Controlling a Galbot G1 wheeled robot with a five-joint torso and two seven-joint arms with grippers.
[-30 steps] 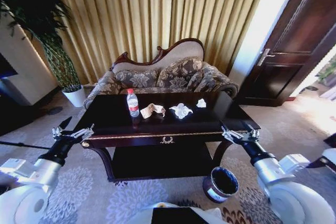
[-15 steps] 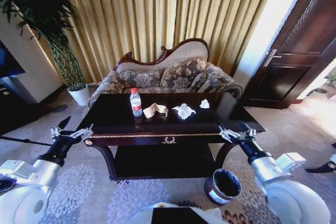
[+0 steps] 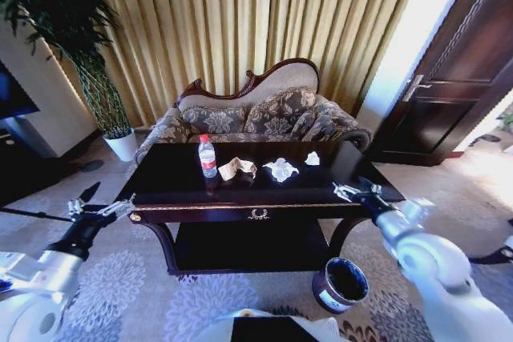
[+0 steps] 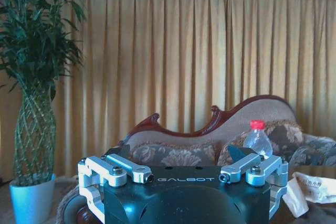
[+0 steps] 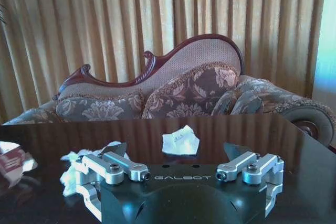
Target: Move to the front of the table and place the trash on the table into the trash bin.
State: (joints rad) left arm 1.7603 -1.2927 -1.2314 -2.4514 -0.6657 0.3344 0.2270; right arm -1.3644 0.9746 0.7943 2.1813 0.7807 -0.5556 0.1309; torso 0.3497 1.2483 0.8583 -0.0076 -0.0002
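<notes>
The trash sits on the far half of the large dark glossy wooden table with gold edge trim: a clear plastic bottle with a red cap and red label stands upright toward your left, a crumpled tan paper wad lies just beside it, a larger crumpled white tissue comes next, and a smaller crumpled white scrap lies a little apart toward the right. In the right wrist view you see that smaller scrap ahead on the tabletop, the white tissue nearer and off to one side, and what may be the tan wad at the frame's edge, too cropped to be sure. In the left wrist view the bottle shows past the fingers with the tan paper wad near it. Your right end effector hovers at the table's front right corner, fingers spread apart and holding nothing. Your left end effector hangs off the front left corner, just outside the table edge, likewise spread and empty. The small round dark brown trash bin with a pale label band stands on the patterned carpet by the table's front right leg, below the right arm. Behind the table are a floral upholstered sofa with a carved wood frame, gold pleated curtains, and a tall potted plant in a white pot to the left.
</notes>
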